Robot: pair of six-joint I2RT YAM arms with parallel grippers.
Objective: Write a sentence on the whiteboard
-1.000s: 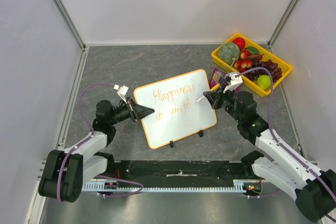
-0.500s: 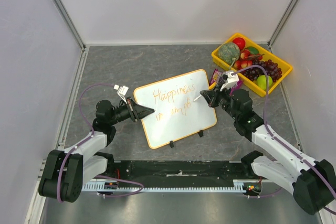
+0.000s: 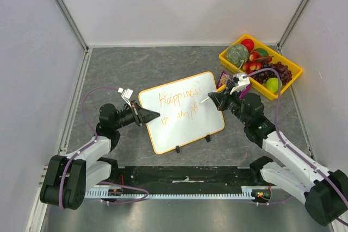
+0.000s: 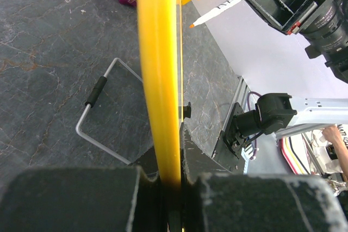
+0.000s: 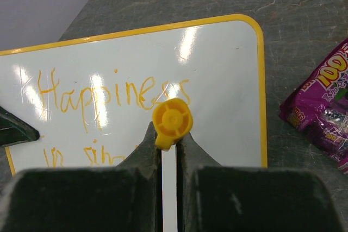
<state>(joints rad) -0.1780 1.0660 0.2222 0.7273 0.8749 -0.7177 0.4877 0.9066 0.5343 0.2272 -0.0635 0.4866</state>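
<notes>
The right hand (image 3: 213,98), closed on the orange marker (image 3: 205,100), has edged slightly inward over the whiteboard (image 3: 185,131), tip near the end of the sentence (image 3: 179,104)'s lower line; I judge the writing unfinished. The left hand (image 3: 152,115) stays clamped on the rim, board mid-bench (image 3: 136,69)

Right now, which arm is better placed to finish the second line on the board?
Right. The right gripper is shut on the marker, tip over the board by the writing. The left gripper is clamped on the board's yellow rim and holds no pen.
</notes>
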